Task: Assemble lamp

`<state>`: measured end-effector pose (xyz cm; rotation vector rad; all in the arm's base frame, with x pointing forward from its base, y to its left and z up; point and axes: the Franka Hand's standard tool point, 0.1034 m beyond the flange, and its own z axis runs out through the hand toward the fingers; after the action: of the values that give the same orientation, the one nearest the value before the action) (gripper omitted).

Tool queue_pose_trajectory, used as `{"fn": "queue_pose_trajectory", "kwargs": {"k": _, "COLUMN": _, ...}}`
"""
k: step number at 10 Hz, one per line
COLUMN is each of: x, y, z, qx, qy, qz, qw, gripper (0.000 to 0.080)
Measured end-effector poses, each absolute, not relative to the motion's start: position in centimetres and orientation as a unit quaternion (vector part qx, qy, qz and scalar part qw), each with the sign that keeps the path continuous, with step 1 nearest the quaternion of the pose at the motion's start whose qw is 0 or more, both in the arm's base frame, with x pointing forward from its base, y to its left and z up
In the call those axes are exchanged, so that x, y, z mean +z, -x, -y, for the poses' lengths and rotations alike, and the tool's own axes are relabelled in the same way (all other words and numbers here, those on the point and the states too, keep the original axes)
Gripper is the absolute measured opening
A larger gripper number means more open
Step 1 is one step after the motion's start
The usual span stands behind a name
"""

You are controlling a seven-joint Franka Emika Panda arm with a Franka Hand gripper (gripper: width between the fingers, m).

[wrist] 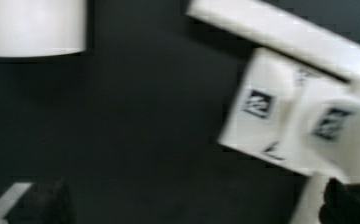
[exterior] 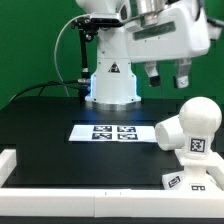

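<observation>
The white round bulb (exterior: 192, 124) lies at the exterior view's right, a black tag on its neck. The flat base (exterior: 192, 183) lies just in front of it near the front edge. My gripper (exterior: 167, 78) hangs open and empty in the air above and behind the bulb. In the wrist view my gripper (wrist: 186, 210) shows dark fingertips (wrist: 346, 200) wide apart over black table. A blurred white part with two black tags (wrist: 283, 110) and a white rounded part (wrist: 31, 28) lie ahead; I cannot tell which parts they are. The shade shows in the exterior view.
The marker board (exterior: 115, 132) lies mid-table. The white robot pedestal (exterior: 110, 82) stands behind it. A white rim (exterior: 60, 190) runs along the table's front and left edges. A white bar (wrist: 266, 30) crosses the wrist view.
</observation>
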<state>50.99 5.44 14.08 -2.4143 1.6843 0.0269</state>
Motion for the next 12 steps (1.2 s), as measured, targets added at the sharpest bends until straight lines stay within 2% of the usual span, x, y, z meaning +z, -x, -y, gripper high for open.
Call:
{"fn": "queue_pose_trajectory", "kwargs": {"k": 4, "x": 13.8, "y": -51.1, "z": -5.1, "qx": 0.009, "qy": 0.824, "qz": -0.557, "qw": 0.108, "gripper": 0.0699}}
{"fn": "queue_pose_trajectory", "kwargs": {"k": 6, "x": 10.9, "y": -49.8, "z": -3.1, "qx": 0.020, "qy": 0.833, "qz": -0.534, "qw": 0.145, "gripper": 0.0699}}
{"fn": "queue_pose_trajectory", "kwargs": {"k": 7, "x": 10.4, "y": -49.4, "z": -2.7, "qx": 0.054, "qy": 0.833, "qz": -0.524, "qw": 0.169, "gripper": 0.0699}}
{"fn": "queue_pose_trajectory", "kwargs": {"k": 8, "x": 10.3, "y": -49.0, "z": -2.6, "qx": 0.098, "qy": 0.829, "qz": -0.516, "qw": 0.194, "gripper": 0.0699}}
{"fn": "queue_pose_trajectory", "kwargs": {"k": 12, "x": 10.0, "y": -47.9, "z": -1.8, "qx": 0.221, "qy": 0.803, "qz": -0.496, "qw": 0.246, "gripper": 0.0699}}
